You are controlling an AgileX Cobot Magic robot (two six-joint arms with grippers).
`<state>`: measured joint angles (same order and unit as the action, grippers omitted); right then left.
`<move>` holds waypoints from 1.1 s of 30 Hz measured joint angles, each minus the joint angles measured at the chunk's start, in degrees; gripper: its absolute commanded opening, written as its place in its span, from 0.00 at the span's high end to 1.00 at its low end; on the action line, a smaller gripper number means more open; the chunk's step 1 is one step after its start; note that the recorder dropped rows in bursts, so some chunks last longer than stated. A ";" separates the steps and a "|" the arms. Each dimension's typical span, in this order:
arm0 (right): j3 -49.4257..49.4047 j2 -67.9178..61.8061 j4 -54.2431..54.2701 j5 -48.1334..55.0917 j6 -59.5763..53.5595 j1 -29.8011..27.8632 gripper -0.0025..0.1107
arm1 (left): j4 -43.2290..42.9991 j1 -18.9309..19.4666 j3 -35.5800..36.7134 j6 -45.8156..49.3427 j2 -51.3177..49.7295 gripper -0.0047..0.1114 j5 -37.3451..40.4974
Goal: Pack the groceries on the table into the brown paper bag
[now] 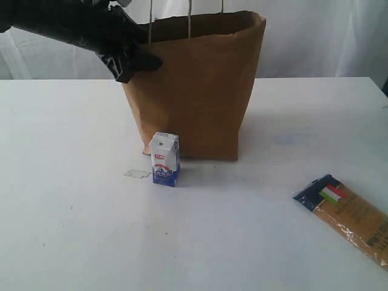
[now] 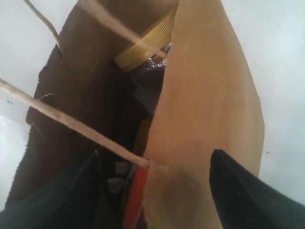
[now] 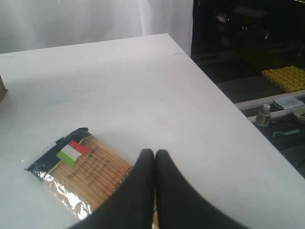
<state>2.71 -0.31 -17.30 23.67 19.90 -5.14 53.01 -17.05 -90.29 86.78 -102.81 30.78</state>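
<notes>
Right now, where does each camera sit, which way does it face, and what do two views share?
Exterior view: off the arms, facing the brown paper bag on the table; left tool at its rim.
Left wrist view: over the bag's mouth, looking down at a gold lid; open fingers show.
Right wrist view: low over the table, facing the pasta packet; shut right tool shows.
Shared: exterior and right wrist show the pasta packet.

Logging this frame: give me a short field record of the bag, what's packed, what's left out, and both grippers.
bag: brown paper bag upright on the table
inside bag: gold-lidded jar visible; rest unclear
on table: carton standing before the bag; pasta packet lying flat
left gripper: open, straddling the bag's wall
right gripper: shut, empty, by the pasta packet
</notes>
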 measured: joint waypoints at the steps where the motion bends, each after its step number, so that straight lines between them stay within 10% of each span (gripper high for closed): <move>1: 0.00 0.00 0.00 0.00 0.00 0.00 0.98 | -0.12 0.00 -0.11 -0.14 0.00 0.37 -0.12; 15: 0.00 0.00 0.00 0.00 0.00 0.00 0.98 | -13.44 -0.10 -0.11 -8.86 6.95 0.39 -2.31; 22: 0.00 0.00 0.00 0.00 0.00 0.00 0.98 | -31.92 -0.10 -0.11 -28.33 17.13 0.91 -0.68; 28: 0.00 0.00 0.00 0.00 0.00 0.00 0.98 | -45.77 0.67 -0.11 -46.41 21.76 0.96 -0.78; 31: 0.00 0.00 0.00 0.00 0.00 0.00 0.98 | -49.41 4.76 -0.11 -55.92 21.87 0.96 -0.54; 33: 0.00 0.00 0.00 0.00 0.00 0.00 0.98 | -50.91 14.37 2.92 -69.53 22.11 0.96 -2.28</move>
<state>2.71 -0.31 -17.30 23.67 19.90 -5.14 2.09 -2.68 -87.38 17.25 -80.70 28.49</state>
